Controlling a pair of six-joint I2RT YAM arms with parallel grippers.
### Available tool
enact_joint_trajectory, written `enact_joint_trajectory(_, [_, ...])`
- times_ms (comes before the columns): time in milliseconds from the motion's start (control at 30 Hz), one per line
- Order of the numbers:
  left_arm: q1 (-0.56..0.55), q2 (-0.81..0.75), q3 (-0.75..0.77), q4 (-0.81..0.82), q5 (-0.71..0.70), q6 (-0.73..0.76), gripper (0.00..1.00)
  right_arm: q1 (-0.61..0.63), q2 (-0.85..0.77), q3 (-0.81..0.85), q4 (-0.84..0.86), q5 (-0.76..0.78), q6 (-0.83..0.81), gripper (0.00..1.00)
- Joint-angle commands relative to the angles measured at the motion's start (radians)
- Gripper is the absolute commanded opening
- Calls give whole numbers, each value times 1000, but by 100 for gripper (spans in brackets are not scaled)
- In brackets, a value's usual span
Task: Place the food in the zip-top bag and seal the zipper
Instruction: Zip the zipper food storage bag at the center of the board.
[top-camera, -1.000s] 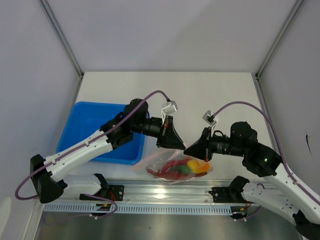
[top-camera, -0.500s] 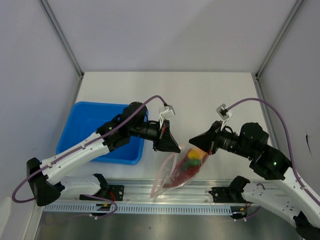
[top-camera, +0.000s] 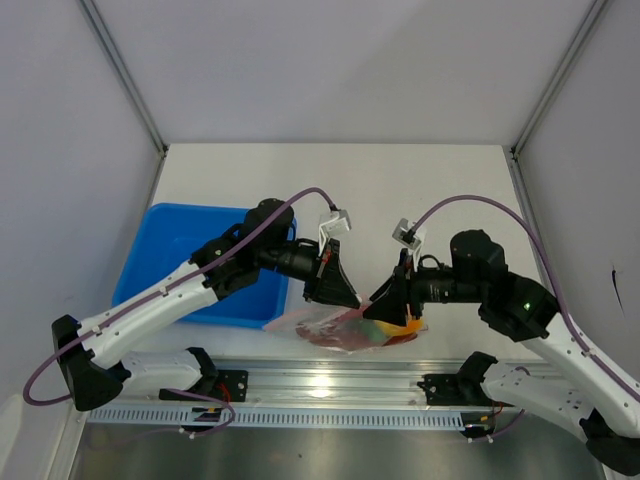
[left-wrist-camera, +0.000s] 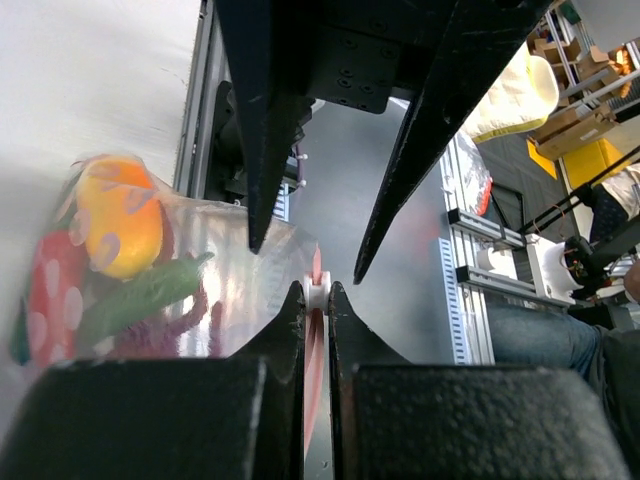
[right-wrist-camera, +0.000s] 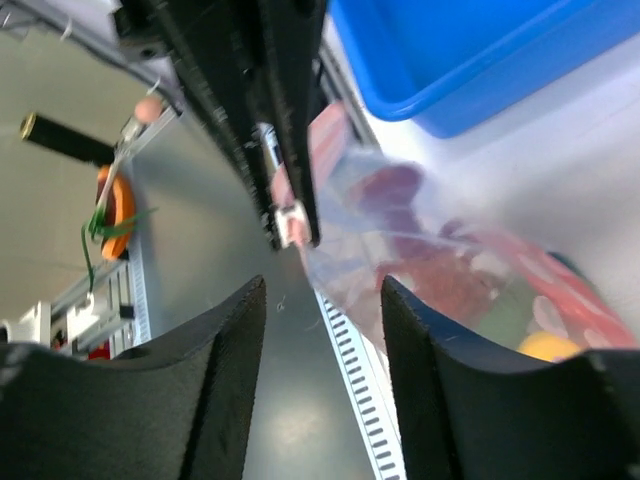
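The zip-top bag (top-camera: 335, 330) hangs from my left gripper over the table's near edge with the food (top-camera: 392, 328) inside it. Through the clear plastic I see a yellow-orange fruit (left-wrist-camera: 120, 225), a green pepper (left-wrist-camera: 140, 300) and red peppers (left-wrist-camera: 50, 290). My left gripper (top-camera: 345, 297) (left-wrist-camera: 317, 290) is shut on the zipper (left-wrist-camera: 316, 262), pinching the pink strip at its white slider (right-wrist-camera: 290, 222). My right gripper (top-camera: 376, 300) (right-wrist-camera: 322, 300) stands open just in front of the left one, fingers apart with nothing clamped between them. The bag's edge (right-wrist-camera: 450, 250) runs past its right finger.
A blue tray (top-camera: 170, 250) sits behind the left arm, its corner (right-wrist-camera: 480, 50) close to the bag. The aluminium rail (top-camera: 330, 385) runs along the table's near edge under the bag.
The right gripper has opened and let go of the bag, then moved left, close to the left gripper. The bag, hanging half a second ago, has swung back and still hangs from the left gripper.
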Motion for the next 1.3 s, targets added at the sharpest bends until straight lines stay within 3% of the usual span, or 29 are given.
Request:
enact_joint_trajectory(0, [4,-5,47,23,47,14,1,1,-9,47,-21,-102,-76,50])
enact_joint_trajectory(33, [4,-2,49,23,50,12,0,1,-3,41,-19,-114,-78,44])
enact_joint_trajectory(133, [4,6,55,26,53,9,1,1,11,30,-10,-154,-81,38])
enact_joint_trajectory(767, [6,13,67,34,69,-1,1,2,103,-7,90,-241,-47,26])
enact_joint_trajectory(967, [12,10,55,35,67,-3,1,4,92,-37,122,-246,-30,11])
enact_joint_trajectory(1033, [13,12,52,37,64,-5,0,4,91,-46,131,-243,-21,1])
enact_joint_trajectory(1267, [13,3,37,-34,9,38,2,2,77,-66,215,-159,66,0])
